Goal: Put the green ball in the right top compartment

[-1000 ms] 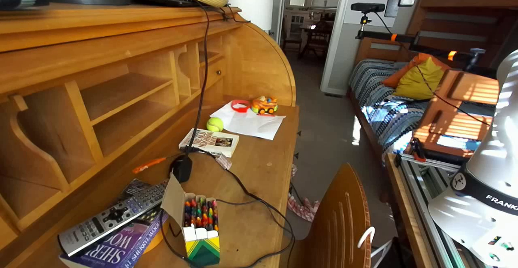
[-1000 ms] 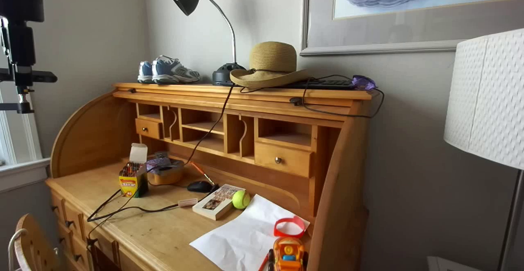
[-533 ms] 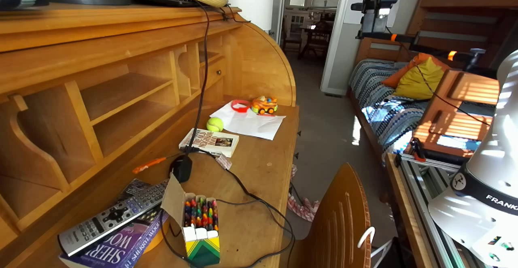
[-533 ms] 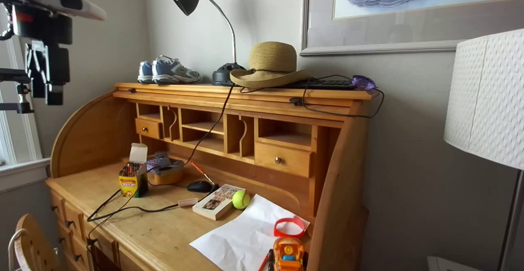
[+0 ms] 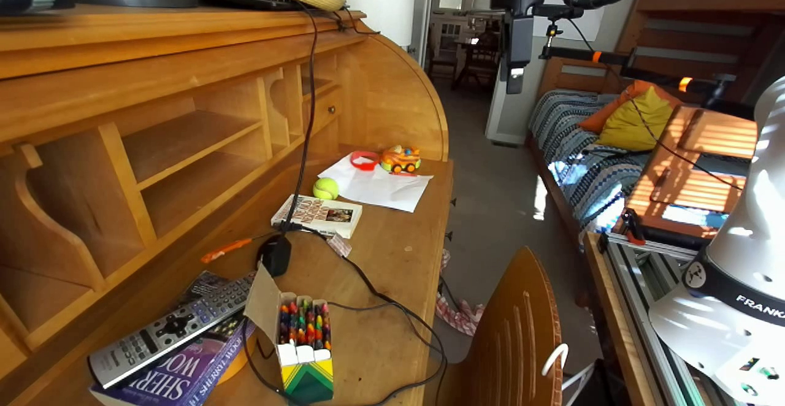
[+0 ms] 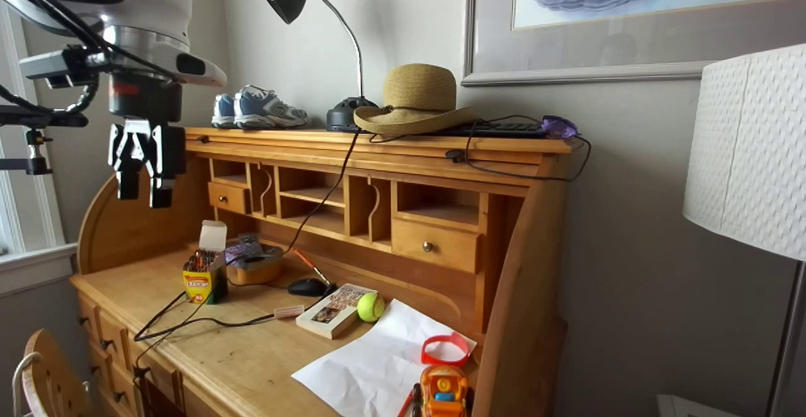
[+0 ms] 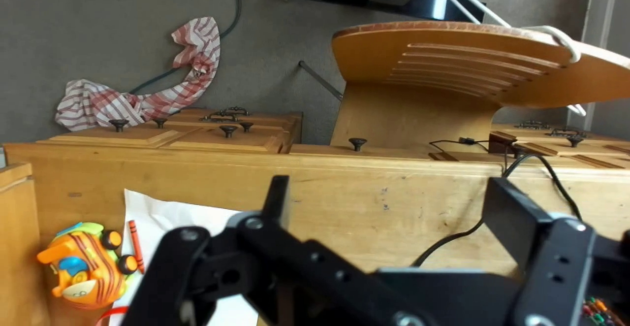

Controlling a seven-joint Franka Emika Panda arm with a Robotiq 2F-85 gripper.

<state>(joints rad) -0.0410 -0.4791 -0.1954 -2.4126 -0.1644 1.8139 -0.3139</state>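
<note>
Hanging at the upper left of the frame in an exterior view, the gripper (image 6: pixel 144 190) points down, seen against the curved end panel (image 6: pixel 135 228) of the wooden desk (image 6: pixel 245 354), well apart from the things on it. In the wrist view its fingers (image 7: pixel 512 217) stand wide apart. In an exterior view the green ball (image 6: pixel 370 307) rests on the desk, below the middle of the frame, just beside a paperback (image 6: pixel 343 300) and the edge of a white sheet (image 6: pixel 371 360); whether it touches either I cannot tell. At the lower right sit a red band (image 6: pixel 444 361) and an orange toy car (image 6: pixel 444 395). Above them, right of centre, the right top compartment (image 6: pixel 439 203) lies over a knobbed drawer (image 6: pixel 434 244).

In an exterior view a black cord (image 5: pixel 312 81) hangs from the desk's top, crosses the view of that compartment at the upper middle of the frame and comes down past the paperback. An upright crayon box (image 5: pixel 306 378) stands at the bottom of the same frame, left of centre; to its left a remote (image 5: pixel 172 332) lies over a purple book (image 5: pixel 184 372). A chair (image 5: pixel 515 332) stands by the desk's front edge, and in the wrist view a red-and-white cloth (image 7: pixel 170 102) lies on the floor (image 7: pixel 74 20) at the upper left.
</note>
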